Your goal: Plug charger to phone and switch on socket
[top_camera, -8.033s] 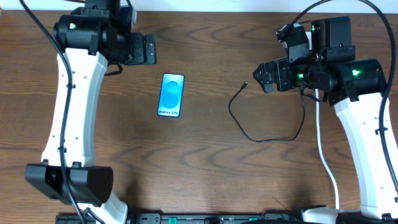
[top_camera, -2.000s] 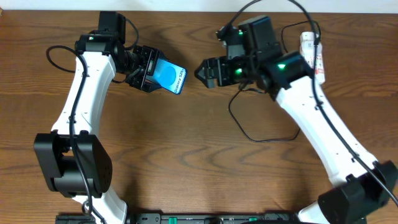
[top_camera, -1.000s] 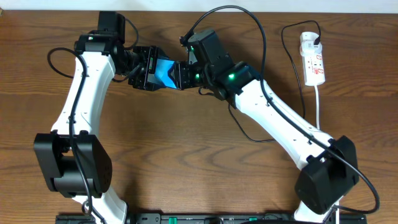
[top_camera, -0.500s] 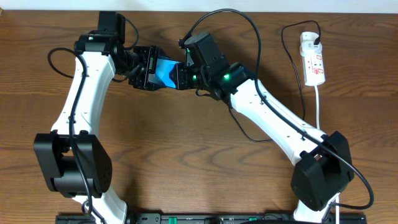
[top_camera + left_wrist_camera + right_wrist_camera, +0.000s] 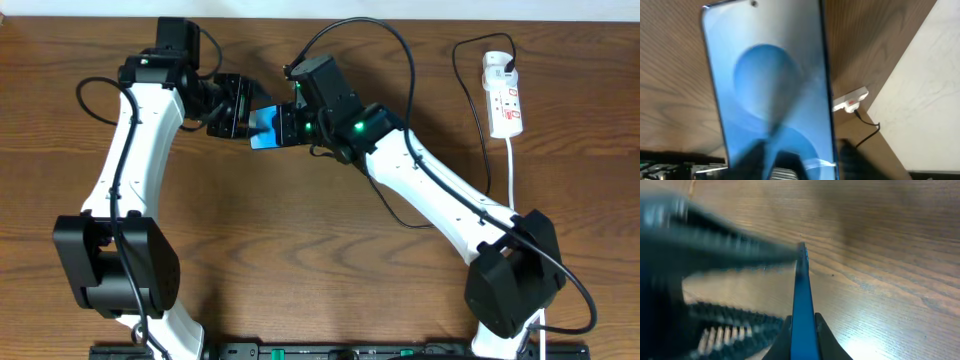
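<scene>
The 2 arms meet near the far edge, left of centre. The right gripper pinches the phone [image 5: 263, 131] off the worktop. The right arm stretches diagonally from the near right corner. The right gripper [image 5: 289, 125] meets the phone's edge and grips it. The socket [image 5: 503, 95] lies at the far right corner.

Beneath me, a brown wooden table [image 5: 300, 290] with wavy, darker grain running side to side — its finish faintly glossy in my right wrist view. A black rail [image 5: 400, 352] lines the near edge. Past the table's far edge lies a pale, off-white surface [image 5: 925, 100].
</scene>
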{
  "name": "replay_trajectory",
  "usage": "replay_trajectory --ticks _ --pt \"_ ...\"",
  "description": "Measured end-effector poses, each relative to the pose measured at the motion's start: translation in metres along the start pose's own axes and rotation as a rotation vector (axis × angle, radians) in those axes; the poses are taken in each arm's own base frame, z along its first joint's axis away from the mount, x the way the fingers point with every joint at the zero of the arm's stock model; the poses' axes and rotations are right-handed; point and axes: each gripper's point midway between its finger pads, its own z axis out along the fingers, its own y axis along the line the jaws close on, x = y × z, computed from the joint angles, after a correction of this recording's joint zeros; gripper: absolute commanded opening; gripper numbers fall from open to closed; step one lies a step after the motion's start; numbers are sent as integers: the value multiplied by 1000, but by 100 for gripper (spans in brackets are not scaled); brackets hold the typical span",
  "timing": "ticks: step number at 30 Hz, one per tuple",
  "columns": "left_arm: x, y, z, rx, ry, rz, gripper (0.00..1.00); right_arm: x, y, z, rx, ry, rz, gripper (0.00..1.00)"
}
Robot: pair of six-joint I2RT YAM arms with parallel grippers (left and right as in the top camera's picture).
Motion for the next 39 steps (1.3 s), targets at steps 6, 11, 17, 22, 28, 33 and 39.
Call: replay_trajectory --ticks 6,11,17,22,28,33,39 --pt "-2 -3 -1 14 -4 8 8 8 1 2 -1 25 -1 1" --pt "-1 -3 -1 11 -2 12 15 3 -5 0 -2 19 7 1" --pt "-1 -8 0 30 -3 99 61 -37 -50 -24 50 -65 69 1" --pt "2 -18 -1 71 4 255 74 -69 -76 -66 56 -140 117 1" --pt "19 -48 -6 210 69 545 76 -91 -80 -98 -47 -181 178 1" --pt "28 -63 -10 285 83 679 76 -114 -78 -109 -127 -248 270 1" --pt "34 -82 -15 364 71 768 75 -130 -68 -113 -184 -304 415 1"
